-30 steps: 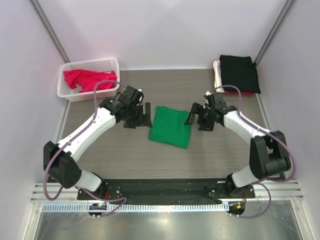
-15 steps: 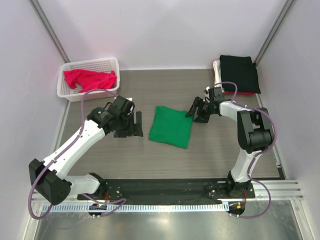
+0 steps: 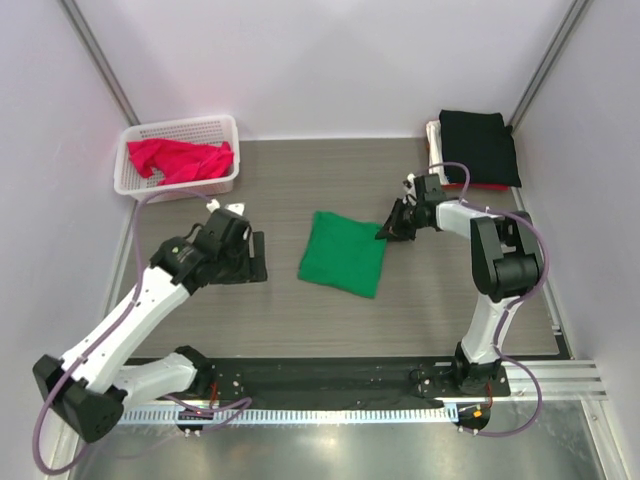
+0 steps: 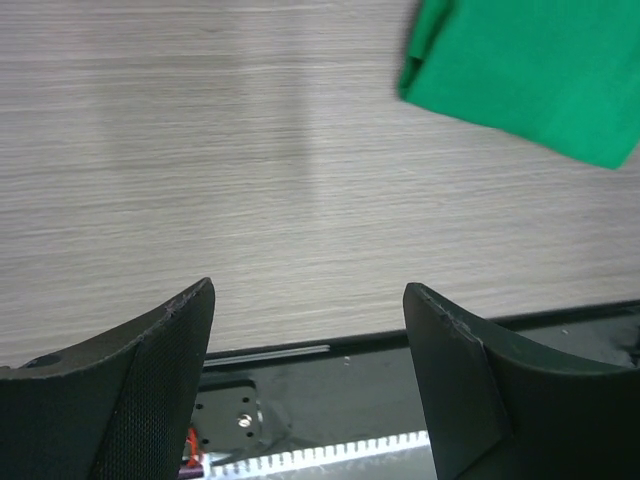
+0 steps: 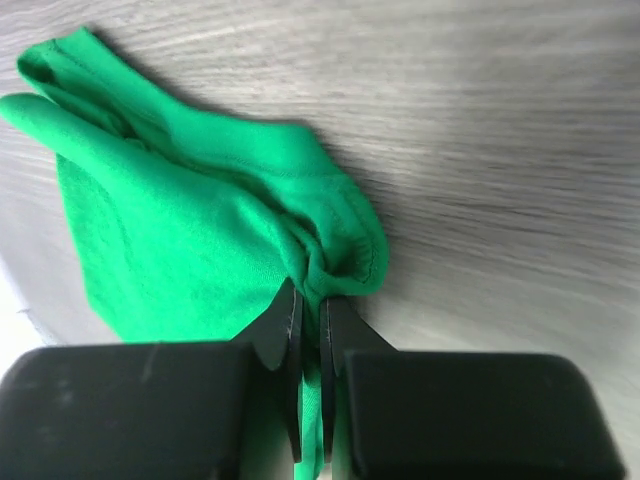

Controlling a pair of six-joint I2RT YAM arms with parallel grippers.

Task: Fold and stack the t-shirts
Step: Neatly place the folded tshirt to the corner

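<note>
top external view: the green t-shirt (image 3: 343, 252) lies folded into a compact rectangle at the middle of the table (image 3: 300, 320), between the two arms.
right gripper (image 3: 393, 228): at the green shirt's far right corner; the right wrist view shows its jaws pinched together on a bunched bit of the green hem.
left gripper (image 3: 245, 258): high over bare table, well to the left of the green shirt, jaws spread wide and holding nothing.
stack: at the far right corner a black t-shirt (image 3: 478, 145) lies folded on top, with the edge of a white t-shirt (image 3: 434, 140) and of a red t-shirt (image 3: 495, 186) showing under it.
basket (image 3: 130, 185): at the far left corner, holding a red-pink t-shirt (image 3: 180, 160) that is crumpled, not folded.
done, by the look of it: three shirts are folded and stacked, and the green one is folded.
remaining: the green shirt is not yet on the stack, and the red-pink one has to come out, be folded and be stacked.
progress: well past halfway, i judge.
</note>
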